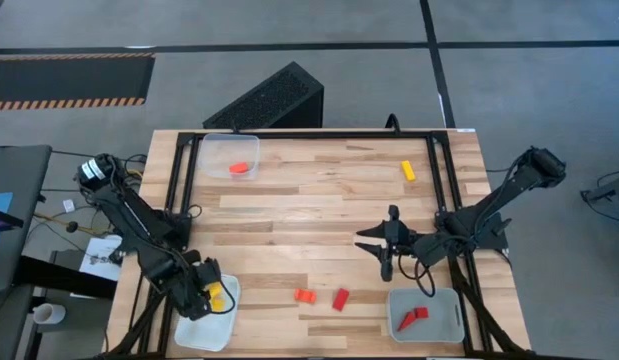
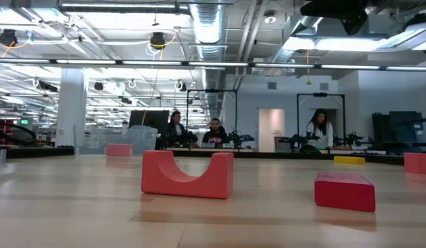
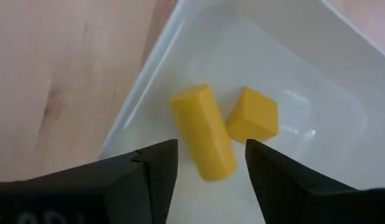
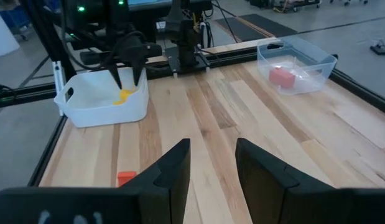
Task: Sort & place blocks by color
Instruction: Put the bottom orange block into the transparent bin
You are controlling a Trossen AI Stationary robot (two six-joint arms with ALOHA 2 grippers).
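My left gripper [image 3: 211, 148] points down into the white tray [image 3: 148, 74] at the table's near left corner, and its fingers are open. Two yellow blocks lie on the tray's floor: a bar [image 3: 201, 127] and a cube [image 3: 253, 115]. The bar's near end sits between the fingers, with a small gap on each side. In the high view this gripper [image 1: 202, 296] stands over the yellow block [image 1: 216, 292]. My right gripper [image 1: 384, 248] hovers open and empty over the table's right middle. An orange block [image 1: 305, 296], a red block [image 1: 340, 299] and a yellow block [image 1: 408, 170] lie loose on the table.
A clear tray [image 1: 229, 157] at the far left holds an orange-red block [image 1: 239, 168]. A grey tray [image 1: 426, 315] at the near right holds red blocks [image 1: 414, 318]. The low view shows a red arch block [image 2: 188, 174] and a red bar [image 2: 345, 191]. People sit beyond the table.
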